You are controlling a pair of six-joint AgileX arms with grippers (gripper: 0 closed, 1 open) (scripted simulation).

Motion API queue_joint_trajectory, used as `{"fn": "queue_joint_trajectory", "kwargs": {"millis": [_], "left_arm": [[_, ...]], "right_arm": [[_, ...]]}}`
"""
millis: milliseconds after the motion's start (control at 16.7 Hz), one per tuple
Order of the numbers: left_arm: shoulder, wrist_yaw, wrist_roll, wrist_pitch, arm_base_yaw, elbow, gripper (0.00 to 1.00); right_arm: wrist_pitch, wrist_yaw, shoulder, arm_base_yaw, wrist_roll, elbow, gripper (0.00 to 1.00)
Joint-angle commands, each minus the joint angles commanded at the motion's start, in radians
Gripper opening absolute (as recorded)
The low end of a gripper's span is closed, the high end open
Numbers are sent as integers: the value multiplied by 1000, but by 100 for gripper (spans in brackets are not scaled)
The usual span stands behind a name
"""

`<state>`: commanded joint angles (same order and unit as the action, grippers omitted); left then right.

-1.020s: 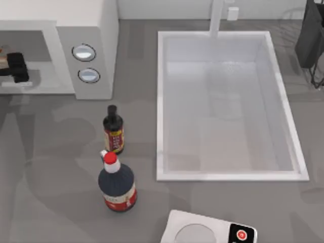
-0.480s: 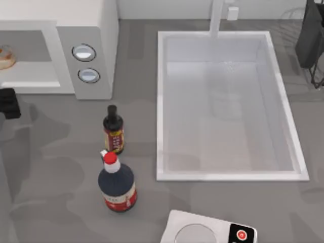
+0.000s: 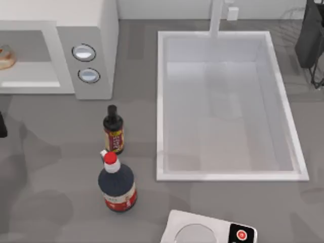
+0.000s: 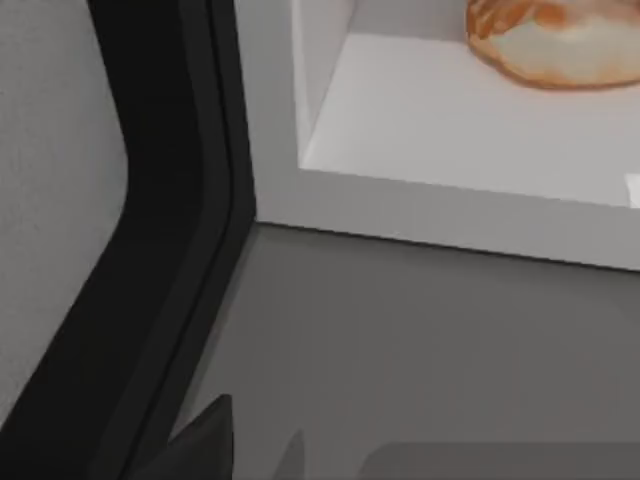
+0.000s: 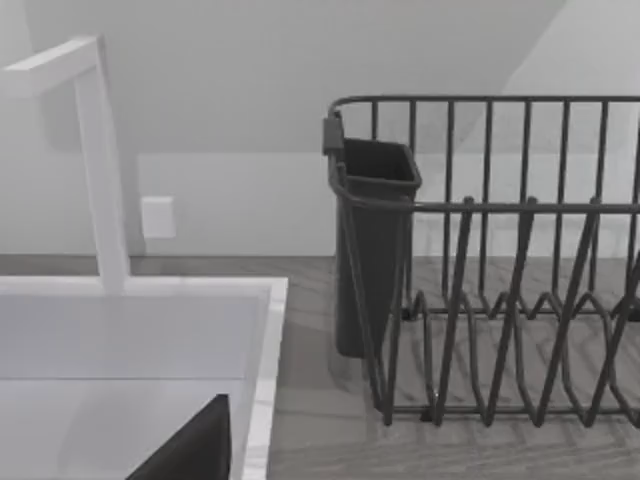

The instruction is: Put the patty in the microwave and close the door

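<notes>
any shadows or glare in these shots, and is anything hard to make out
Top view: soft blotchy shadows lie on the grey counter around the two bottles, with no glare; the patty sits in the lit microwave cavity at the frame's left edge. Left wrist view: the patty is cropped by the frame, beside a dark door edge. Right wrist view: the dish rack casts striped shadows.

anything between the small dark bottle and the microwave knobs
No, just bare grey counter between the small dark bottle and the microwave knobs in the top view.
</notes>
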<state>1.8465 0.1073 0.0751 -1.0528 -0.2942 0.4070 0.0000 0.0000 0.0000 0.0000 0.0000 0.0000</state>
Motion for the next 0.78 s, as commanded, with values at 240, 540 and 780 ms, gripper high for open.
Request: {"fn": "queue_joint_trajectory", "kwargs": {"millis": [240, 540, 780], "left_arm": [[29, 9, 8, 2, -22, -60, 100], [28, 8, 8, 2, -18, -58, 100], [-12, -4, 4, -22, -20, -20, 100]], "right_arm": [[0, 0, 0, 0, 0, 0, 100], [0, 0, 0, 0, 0, 0, 100], [0, 0, 0, 0, 0, 0, 100]]}}
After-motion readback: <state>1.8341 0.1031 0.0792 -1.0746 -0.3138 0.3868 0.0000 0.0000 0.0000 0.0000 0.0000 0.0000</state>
